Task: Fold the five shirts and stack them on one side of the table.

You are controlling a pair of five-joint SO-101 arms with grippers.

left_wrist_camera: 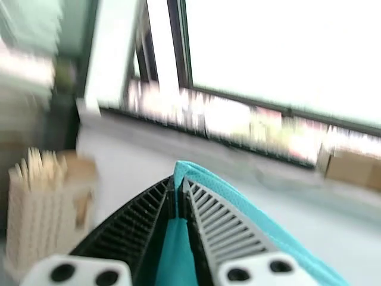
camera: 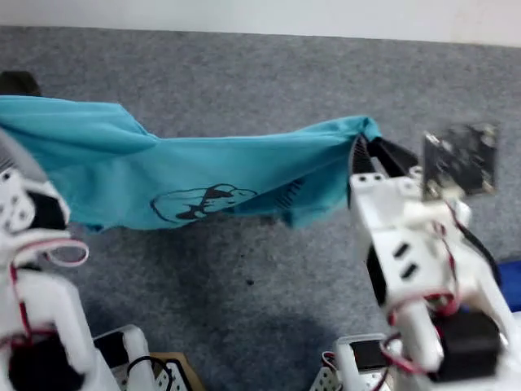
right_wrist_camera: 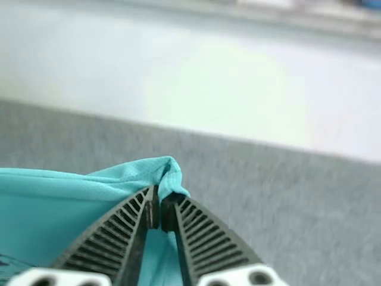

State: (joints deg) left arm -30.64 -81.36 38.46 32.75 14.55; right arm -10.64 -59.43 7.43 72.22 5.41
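Shirt: one teal shirt (camera: 220, 175) is strung out between the two arms. It spans from the left edge of the grey surface (camera: 244, 81) most of the way toward the right edge and sags a little in the middle.
Print: a dark graphic (camera: 203, 202) faces up on the cloth's lower half (too blurred to make out).
Left gripper: the left gripper (left_wrist_camera: 178, 187) has its jaws pressed together on a fold of the teal fabric (left_wrist_camera: 175, 256), with cloth poking out past the tips.
Right gripper: the right gripper (right_wrist_camera: 159, 199) is pinched tight on a bunched corner of the shirt (right_wrist_camera: 59, 202). From above, it (camera: 364, 140) is holding that corner up on the right side of the surface.
Surface: there is a dim shadow (camera: 244, 244) under the hanging cloth, toward the near edge.
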